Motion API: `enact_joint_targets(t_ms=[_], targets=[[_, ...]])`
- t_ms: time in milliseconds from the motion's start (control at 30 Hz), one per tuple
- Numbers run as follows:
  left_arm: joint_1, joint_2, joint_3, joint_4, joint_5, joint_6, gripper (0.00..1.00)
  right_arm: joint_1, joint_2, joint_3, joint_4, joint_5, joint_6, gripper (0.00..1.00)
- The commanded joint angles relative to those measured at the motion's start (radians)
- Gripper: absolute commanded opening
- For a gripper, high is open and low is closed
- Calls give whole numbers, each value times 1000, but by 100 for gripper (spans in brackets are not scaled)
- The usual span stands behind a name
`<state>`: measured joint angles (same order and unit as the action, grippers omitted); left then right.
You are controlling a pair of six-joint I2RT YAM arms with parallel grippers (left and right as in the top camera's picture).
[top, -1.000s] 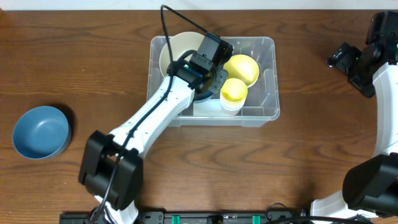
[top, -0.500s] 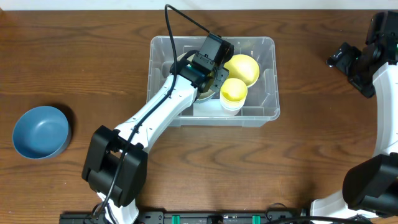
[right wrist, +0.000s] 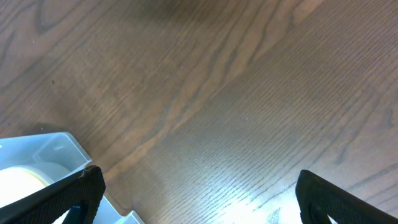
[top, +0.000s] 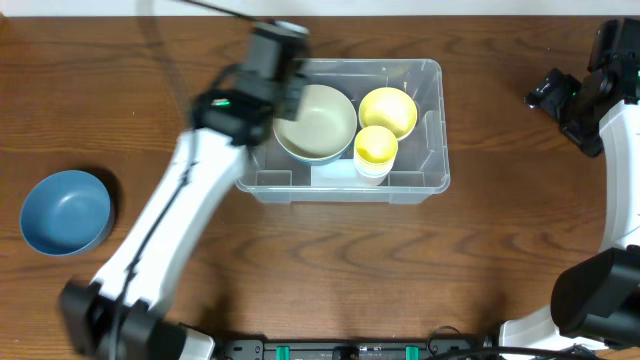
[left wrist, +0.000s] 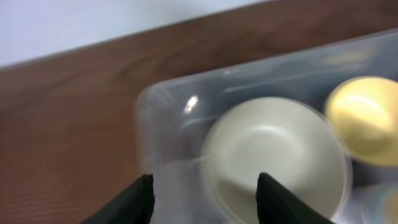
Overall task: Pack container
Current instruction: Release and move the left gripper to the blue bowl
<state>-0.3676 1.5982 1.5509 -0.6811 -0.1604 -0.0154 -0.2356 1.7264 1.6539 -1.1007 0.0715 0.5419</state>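
- The container [top: 400, 188] sat at the middle of the table [top: 300, 270], towards its far edge. Three pieces were inside: a cream bowl [top: 318, 122] in the left half, and a yellow bowl [top: 390, 110] with a yellow cup [top: 376, 147] just in front of it on the right.
- The left gripper [left wrist: 204, 186] was above the container's back-left corner, its arm a blur in the overhead view. Its jaws stood partly apart with nothing between them.
- The right gripper [right wrist: 199, 193] was parked well off to the right over bare wood, spread wide and empty.
- A blue bowl [top: 66, 211] sat alone at the far left, well apart from the bin. My read is that it was the piece left to pack.
- Watch-out one: the left arm was well above the rim, but a low swing back could clip the wall and shove the light bin.
- Watch-out two: floor space looked nearly gone, so the blue bowl would likely have to nest in the cream one. Released off-centre, it could tip onto the rim or knock the cup over.
- Watch-out three: a pinch on a smooth bowl lip could slip mid-carry.
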Motion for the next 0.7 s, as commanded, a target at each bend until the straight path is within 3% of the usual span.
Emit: enact_joint_targets(t_ms=[0, 167, 300, 567, 600, 667], targets=[[102, -64, 14, -93, -17, -119, 53, -3, 4, 1, 0, 7, 15, 99], [286, -82, 9, -327, -16, -190, 53, -3, 4, 1, 0, 7, 15, 99], [436, -70, -24, -423, -17, -251, 53, -3, 4, 1, 0, 7, 15, 99], [662, -52, -103, -404, -5, -369, 54, -3, 4, 1, 0, 7, 15, 99], [678, -49, -114, -393, -5, -369, 60, -3, 4, 1, 0, 7, 15, 99], [702, -41, -142, -356, -5, -370, 63, -3, 4, 1, 0, 7, 15, 99]])
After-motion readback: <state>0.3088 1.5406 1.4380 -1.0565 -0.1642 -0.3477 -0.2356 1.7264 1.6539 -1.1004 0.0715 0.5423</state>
